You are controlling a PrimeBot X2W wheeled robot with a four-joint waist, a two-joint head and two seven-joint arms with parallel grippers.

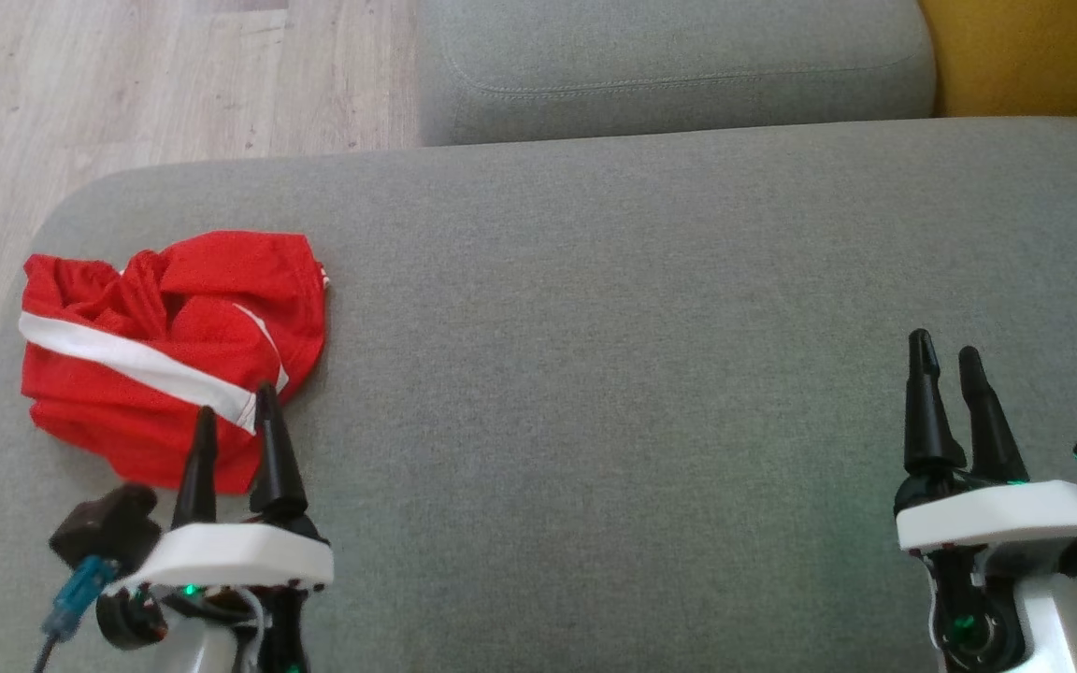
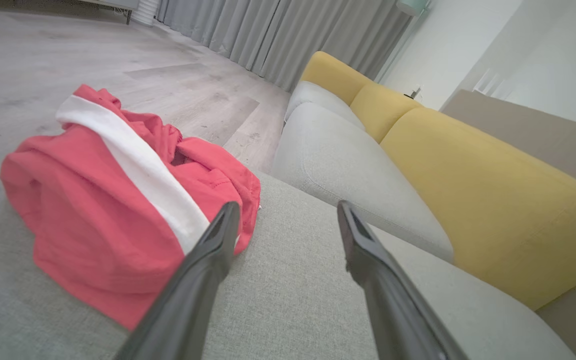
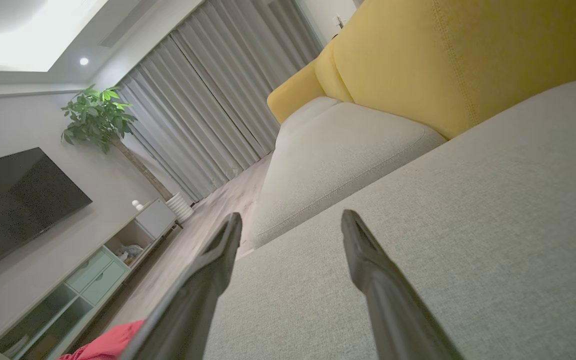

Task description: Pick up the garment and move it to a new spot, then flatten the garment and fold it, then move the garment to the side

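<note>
The garment (image 1: 174,346) is a red piece with a white stripe, lying crumpled near the left end of the grey sofa cushion (image 1: 613,308). In the left wrist view the garment (image 2: 113,210) lies ahead and to the left. My left gripper (image 1: 235,416) hovers at its near edge, open and empty, its fingertips over the red cloth. In that arm's own view the left gripper (image 2: 288,215) has one fingertip in front of the stripe. My right gripper (image 1: 945,360) stands open and empty over bare cushion at the lower right. A red corner of the garment (image 3: 110,342) peeks in beside the right gripper (image 3: 290,222).
Wooden floor (image 1: 127,84) lies beyond the cushion's rounded left edge. A second grey cushion (image 1: 669,65) sits behind, with a yellow backrest (image 1: 1034,56) at the far right. Across the room stand a TV (image 3: 13,200), a low cabinet (image 3: 93,270) and a plant (image 3: 100,117).
</note>
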